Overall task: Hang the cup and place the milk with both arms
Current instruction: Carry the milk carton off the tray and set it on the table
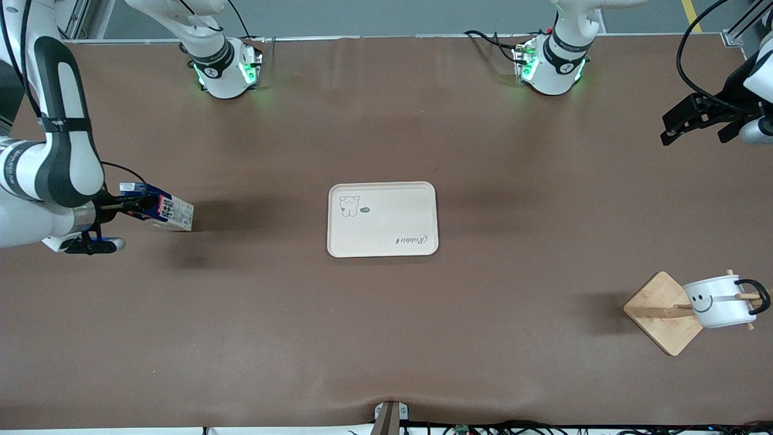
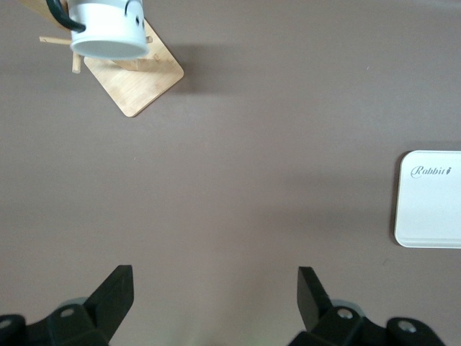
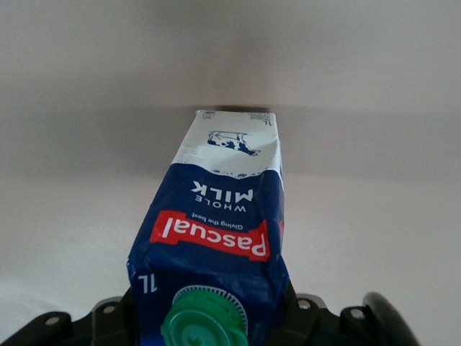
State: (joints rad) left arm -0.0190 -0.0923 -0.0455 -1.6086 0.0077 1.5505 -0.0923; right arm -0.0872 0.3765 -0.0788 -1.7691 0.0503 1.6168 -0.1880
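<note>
At the right arm's end of the surface, the right gripper clenches the tilted milk, likely bound for the tray. The cup hangs by its handle on the rack; the left gripper waits above with jaws released

Even, diffuse overhead light, nothing dim. Soft shadows on the brown table: one beside the milk, one by the wooden stand, faint ones flanking the tray. No hard glare (green base LEDs spill slightly). Right wrist view washed out, pale table, green cap slightly soft.
</note>
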